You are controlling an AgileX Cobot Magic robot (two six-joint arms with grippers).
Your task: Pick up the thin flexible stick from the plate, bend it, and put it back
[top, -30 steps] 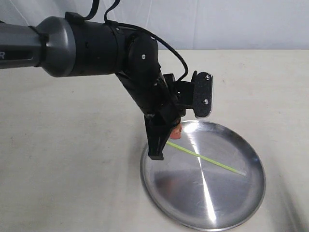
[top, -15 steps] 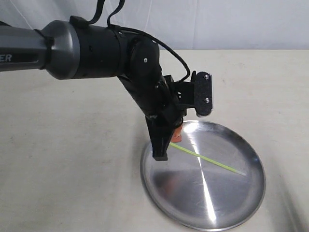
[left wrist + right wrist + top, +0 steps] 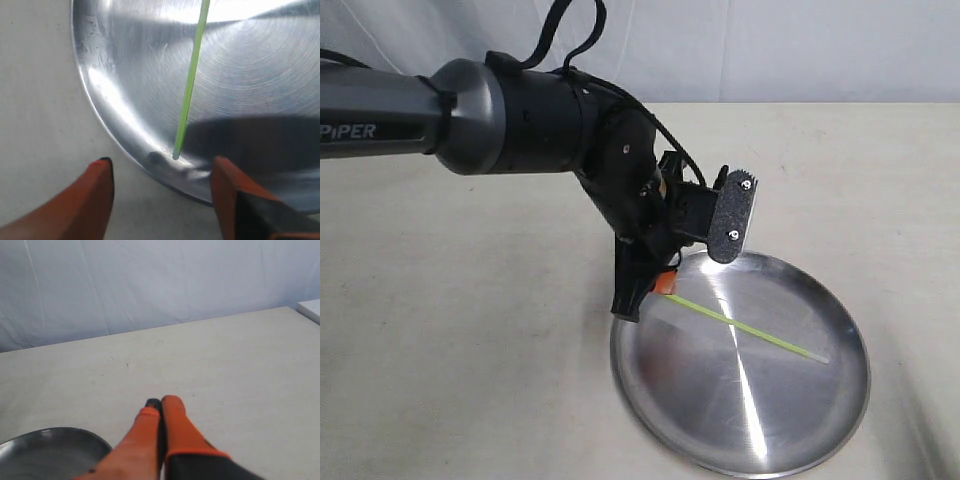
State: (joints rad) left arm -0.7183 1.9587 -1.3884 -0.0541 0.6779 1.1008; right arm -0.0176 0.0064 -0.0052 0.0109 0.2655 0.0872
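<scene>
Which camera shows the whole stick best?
The exterior view: the stick lies full length, straight, on the plate. The left wrist view shows only one end; the right wrist view shows none of it.

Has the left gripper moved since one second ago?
Yes. The left gripper moved left, from inside the plate's left rim to over it.

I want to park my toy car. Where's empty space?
The table is bare left of the plate and behind it. On the plate, the near half below the stick is free. It's crowded at the plate's left rim, where the open left gripper hovers.
</scene>
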